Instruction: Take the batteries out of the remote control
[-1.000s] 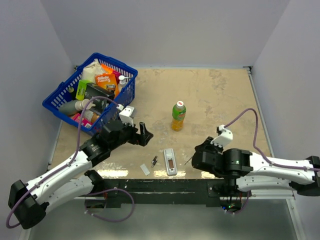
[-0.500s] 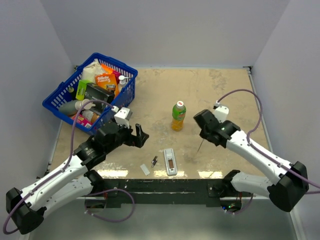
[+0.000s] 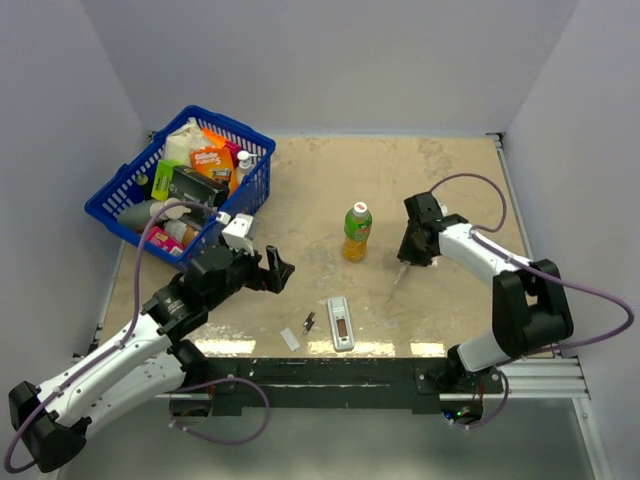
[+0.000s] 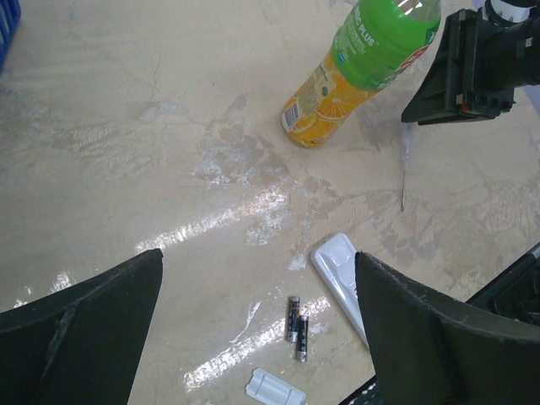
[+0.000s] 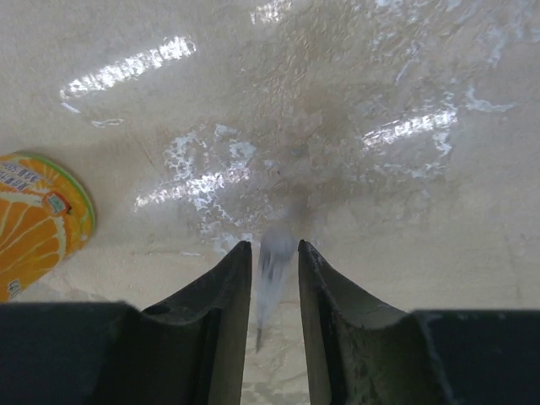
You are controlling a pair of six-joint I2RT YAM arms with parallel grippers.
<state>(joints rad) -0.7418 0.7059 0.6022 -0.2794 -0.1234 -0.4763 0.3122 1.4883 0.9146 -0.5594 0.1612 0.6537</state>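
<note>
The right arm had swung down toward the table [image 3: 450, 180] within the last second. It carried the right gripper [image 3: 412, 245] to just right of the green bottle [image 3: 356, 232], jaws opening around a thin grey stick [image 5: 272, 261]. The left gripper [image 3: 277, 270] had eased back a little, jaws spread and holding nothing. A blue basket [image 3: 255, 185] of groceries stood at the far left. The remote [image 3: 341, 323] lay near the front edge between the two arms, its long axis running roughly front to back. It was nearer the left jaws, toward the front edge and to their right. A small white piece [image 3: 290, 339] lay off to its left. The two batteries [image 4: 297, 318] rested side by side between piece and remote, apparently already out.
</note>
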